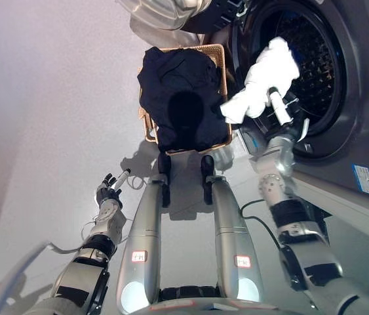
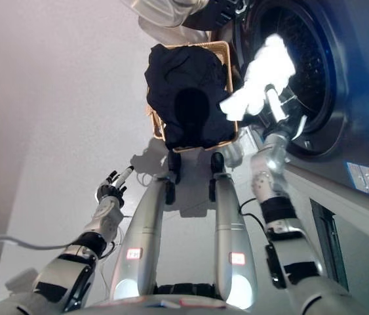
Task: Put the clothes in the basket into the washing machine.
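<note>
Left hand [image 1: 111,191] sits nearest the body, low over bare floor [image 1: 53,98], fingers loosely straight, holding nothing, well apart from everything the task cares about; idle. Right hand [image 1: 281,113] is the working one: raised at the mouth of the washing machine [image 1: 341,131], with a white garment [image 1: 266,79] bunched over it. The cloth hides most of the fingers, so I can't tell how tightly they are closed, though the garment hangs off that hand and touches nothing else I can make out. Key relation: from the right hand, the drum opening [image 1: 312,62] lies directly beyond and slightly to its right, and the garment's top lobe already overlaps the door ring in both views. Whether it is inside the drum or just in front of the rim, can't tell. The garment's long axis runs across the forearm line, from a lower lobe on the basket side up toward the drum, so my read is the coming move is a straight push along that axis, then release. Risk as I judge it: the lower lobe trails outside the rim and could drape over the lip. To the hand's left, just beside the machine, the wicker basket [image 1: 218,52] holds dark clothes [image 1: 181,98] heaped above its rim; right hand is clearly nearer to it.
</note>
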Available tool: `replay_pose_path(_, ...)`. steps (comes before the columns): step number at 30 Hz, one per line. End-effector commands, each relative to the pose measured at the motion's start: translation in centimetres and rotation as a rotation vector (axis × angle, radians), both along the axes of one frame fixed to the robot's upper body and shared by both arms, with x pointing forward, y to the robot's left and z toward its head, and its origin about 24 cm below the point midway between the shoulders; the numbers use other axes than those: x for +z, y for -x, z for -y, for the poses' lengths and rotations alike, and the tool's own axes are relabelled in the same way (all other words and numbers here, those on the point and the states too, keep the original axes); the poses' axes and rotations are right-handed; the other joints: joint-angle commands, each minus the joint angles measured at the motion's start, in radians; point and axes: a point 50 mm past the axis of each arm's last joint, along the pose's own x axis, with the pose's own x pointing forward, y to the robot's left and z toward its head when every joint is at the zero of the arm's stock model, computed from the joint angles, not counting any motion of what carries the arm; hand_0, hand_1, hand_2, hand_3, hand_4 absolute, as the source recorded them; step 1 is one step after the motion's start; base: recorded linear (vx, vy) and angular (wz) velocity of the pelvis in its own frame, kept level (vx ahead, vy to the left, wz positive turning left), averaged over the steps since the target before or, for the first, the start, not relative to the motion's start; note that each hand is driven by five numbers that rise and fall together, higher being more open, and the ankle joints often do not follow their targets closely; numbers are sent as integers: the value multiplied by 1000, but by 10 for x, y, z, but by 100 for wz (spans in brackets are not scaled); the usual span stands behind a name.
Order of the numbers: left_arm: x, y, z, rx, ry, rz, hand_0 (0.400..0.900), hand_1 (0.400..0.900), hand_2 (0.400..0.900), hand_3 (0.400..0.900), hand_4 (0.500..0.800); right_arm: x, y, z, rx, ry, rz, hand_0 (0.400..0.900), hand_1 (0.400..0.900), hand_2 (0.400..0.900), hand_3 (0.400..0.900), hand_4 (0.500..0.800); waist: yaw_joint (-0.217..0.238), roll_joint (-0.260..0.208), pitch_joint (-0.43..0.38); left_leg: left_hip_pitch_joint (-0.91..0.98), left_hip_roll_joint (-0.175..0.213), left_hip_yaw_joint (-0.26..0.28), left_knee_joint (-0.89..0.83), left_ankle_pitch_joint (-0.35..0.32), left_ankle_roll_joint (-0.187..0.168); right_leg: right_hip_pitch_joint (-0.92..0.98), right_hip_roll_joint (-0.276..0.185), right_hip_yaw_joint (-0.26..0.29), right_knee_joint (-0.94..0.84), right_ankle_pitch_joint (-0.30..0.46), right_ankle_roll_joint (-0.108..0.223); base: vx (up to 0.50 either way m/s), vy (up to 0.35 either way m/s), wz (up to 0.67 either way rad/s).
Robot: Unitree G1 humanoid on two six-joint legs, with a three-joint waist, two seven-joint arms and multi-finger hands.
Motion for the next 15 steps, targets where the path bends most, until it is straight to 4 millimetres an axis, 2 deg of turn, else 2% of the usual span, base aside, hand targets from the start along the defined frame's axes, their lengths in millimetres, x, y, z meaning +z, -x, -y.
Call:
replay_pose_path(1,-33,36,2,34,21,-129,900,900,900,900,800,46,3,33,-159,-102,273,400,400,400,400,500,15,79,-103,-5,-40,-20,-93,-61,-41,-45,20,-2,-60,6,13,32,-2,-1)
replay_pose_path(2,-36,39,4,28,29,-135,900,900,900,900,800,57,-3,44,-237,-212,287,400,400,400,400,500,23,95,-110,3,-43,-17,-101,-60,-40,-38,18,0,-64,6,13,0,0,0)
replay_pose_path(4,-35,38,5,19,28,-130,900,900,900,900,800,64,-7,52,-272,-262,295,400,400,400,400,500,28,104,-109,10,-44,-16,-108,-58,-40,-32,18,1,-69,6,13,16,0,0)
replay_pose_path(5,-37,40,6,5,23,-135,900,900,900,900,800,74,-13,66,-324,-314,277,400,400,400,400,500,37,118,-116,15,-47,-13,-114,-56,-41,-26,17,5,-73,5,14,0,0,0)
replay_pose_path(6,-36,38,6,2,25,-130,900,900,900,900,800,77,-14,69,-324,-316,283,400,400,400,400,500,39,120,-111,16,-46,-13,-116,-55,-41,-25,17,5,-75,6,14,21,-12,4)
replay_pose_path(8,-39,43,5,-12,16,-144,900,900,900,900,800,94,-15,97,-412,-333,247,400,400,400,400,500,55,140,-121,26,-51,-8,-127,-50,-41,-21,14,9,-74,7,17,27,-13,4)
replay_pose_path(9,-38,42,7,-17,18,-139,900,900,900,900,800,97,-16,100,-415,-332,251,400,400,400,400,500,58,143,-118,27,-51,-8,-130,-49,-41,-21,14,10,-75,8,17,29,-11,4)
replay_pose_path(11,-42,47,6,-30,13,-148,900,900,900,900,800,110,-13,123,-453,-276,209,400,400,400,400,500,75,159,-125,30,-54,-4,-135,-45,-41,-18,8,11,-75,8,21,28,-17,4)
replay_pose_path(13,-43,48,7,-40,13,-150,900,900,900,900,800,116,-12,131,-450,-244,203,400,400,400,400,500,82,170,-126,33,-55,-3,-139,-44,-40,-18,7,12,-76,8,23,17,-8,1)
replay_pose_path(14,-45,51,9,-49,15,-158,900,900,900,900,800,116,-11,138,-450,-222,180,900,900,900,900,800,88,175,-128,36,-55,-2,-141,-43,-39,-17,6,13,-77,8,24,42,-11,0)
replay_pose_path(15,-48,54,9,-52,14,-171,900,900,900,900,800,119,-10,142,-448,-186,164,900,900,900,900,800,92,179,-129,38,-54,1,-142,-42,-39,-16,4,14,-76,8,25,42,-11,-2)
